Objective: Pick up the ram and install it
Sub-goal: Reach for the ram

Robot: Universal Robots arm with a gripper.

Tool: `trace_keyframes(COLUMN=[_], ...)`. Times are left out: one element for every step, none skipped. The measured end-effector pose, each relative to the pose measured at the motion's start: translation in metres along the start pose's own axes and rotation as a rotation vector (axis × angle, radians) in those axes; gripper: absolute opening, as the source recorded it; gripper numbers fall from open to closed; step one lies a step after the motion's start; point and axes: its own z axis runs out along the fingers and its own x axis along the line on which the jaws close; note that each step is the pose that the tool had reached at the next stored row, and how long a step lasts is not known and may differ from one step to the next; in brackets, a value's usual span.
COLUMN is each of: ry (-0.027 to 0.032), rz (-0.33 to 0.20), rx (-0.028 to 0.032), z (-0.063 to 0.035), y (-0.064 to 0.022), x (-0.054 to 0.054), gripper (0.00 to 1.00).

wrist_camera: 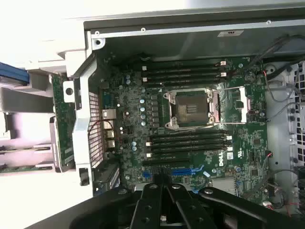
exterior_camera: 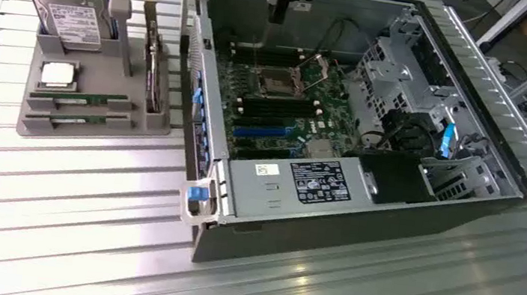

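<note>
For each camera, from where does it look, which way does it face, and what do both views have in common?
Exterior view: off the arm, high up, looking down at a slant on the open computer case and grey parts holder; the gripper hangs over the case.
Wrist view: on the wrist, looking down into the case at the motherboard; the shut gripper shows in front.
Both show the processor socket.

Shiny ribbed metal table [exterior_camera: 56,197], matt plastic tray [exterior_camera: 94,130] — matt black gripper [wrist_camera: 163,183].

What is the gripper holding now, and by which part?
Nothing. The gripper is shut and empty above the motherboard; two ram sticks lie in the tray.
</note>
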Motion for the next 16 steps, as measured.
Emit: trace_keyframes(ry=[0.0,0.0,0.0,0.0,-0.0001,0.0,0.0,-0.0001,-0.0001,-0.0001,-0.0001,-0.0001,-0.0001,-0.0001,-0.0001,-0.0002], rz=[0.0,0.0,0.0,0.0,0.0,0.0,0.0,0.0,0.0,0.0,0.0,0.0,0.0,0.0,0.0,0.0], rx=[0.0,0.0,0.0001,0.0001,0.0004,0.0004,0.0005,0.0007,0.001,0.0012,0.0013,0.0014,0.0014,0.0014,0.0014,0.0014], z=[0.0,0.0,0.0,-0.0001,0.0,0.0,0.0,0.0,0.0,0.0,0.0,0.0,0.0,0.0,0.0,0.0], y=[0.0,0.0,0.0,-0.0001,-0.0001,-0.0001,-0.0001,-0.0001,-0.0001,-0.0001,-0.0001,-0.0001,-0.0001,0.0,0.0,-0.0001], x=[0.0,0.0002,0.0003,0.001,0.001,0.001,0.001,0.0009,0.0009,0.001,0.001,0.001,0.001,0.0012,0.0014,0.0017], gripper=[0.1,0.1,0.1,0.1,0.1,0.1,0.1,0.1,0.1,0.1,0.1,0.1,0.1,0.1,0.1,0.1])
